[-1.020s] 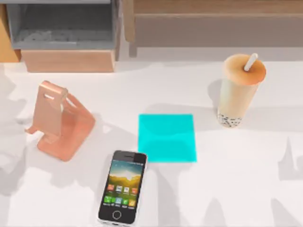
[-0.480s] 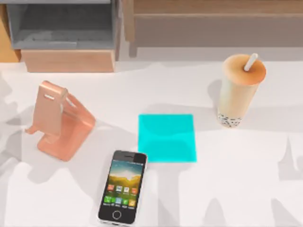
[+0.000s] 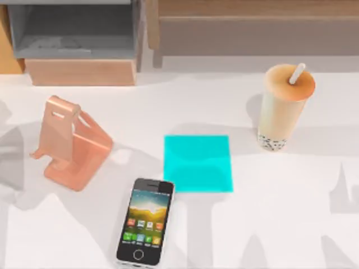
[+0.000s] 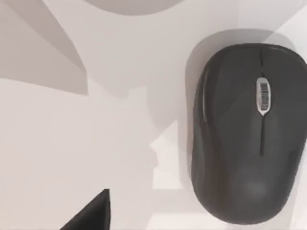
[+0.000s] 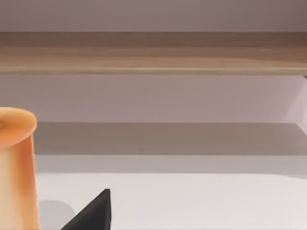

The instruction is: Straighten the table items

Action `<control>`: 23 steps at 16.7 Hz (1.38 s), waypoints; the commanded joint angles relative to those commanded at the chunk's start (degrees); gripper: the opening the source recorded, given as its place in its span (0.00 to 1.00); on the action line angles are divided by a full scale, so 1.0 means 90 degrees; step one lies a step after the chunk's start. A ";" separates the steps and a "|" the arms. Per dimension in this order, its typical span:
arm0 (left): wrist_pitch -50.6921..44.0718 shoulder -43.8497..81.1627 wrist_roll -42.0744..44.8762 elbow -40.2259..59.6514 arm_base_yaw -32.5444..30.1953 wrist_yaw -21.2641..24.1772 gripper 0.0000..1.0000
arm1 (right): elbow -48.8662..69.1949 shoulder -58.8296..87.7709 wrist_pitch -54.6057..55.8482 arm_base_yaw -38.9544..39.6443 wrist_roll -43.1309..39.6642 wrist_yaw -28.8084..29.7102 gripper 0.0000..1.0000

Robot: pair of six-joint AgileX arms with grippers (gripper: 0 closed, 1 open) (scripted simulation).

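Mouse [image 4: 247, 132] lies flat on the white surface [image 3: 291, 224] below the left tool; whether either tool is spread, I cannot tell. Smartphone [image 3: 145, 221] lies lengthwise at the near edge, between pink stand [image 3: 70, 143] and cyan pad [image 3: 198, 163]. Cup [image 3: 283, 106] stands upright at the right.

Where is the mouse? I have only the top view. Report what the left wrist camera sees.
Observer: The left wrist view looks straight down on the mouse. It lies flat on the white table, wheel side up.
Operator: Now give me the right wrist view.
Observer: It looks level across the table. The cup stands upright at the picture's edge, with the wooden shelf farther back.
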 joint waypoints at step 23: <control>0.1006 0.0362 0.0034 -0.0664 0.0024 0.0002 0.00 | 0.0000 0.0000 0.0000 0.0000 0.0000 0.0000 1.00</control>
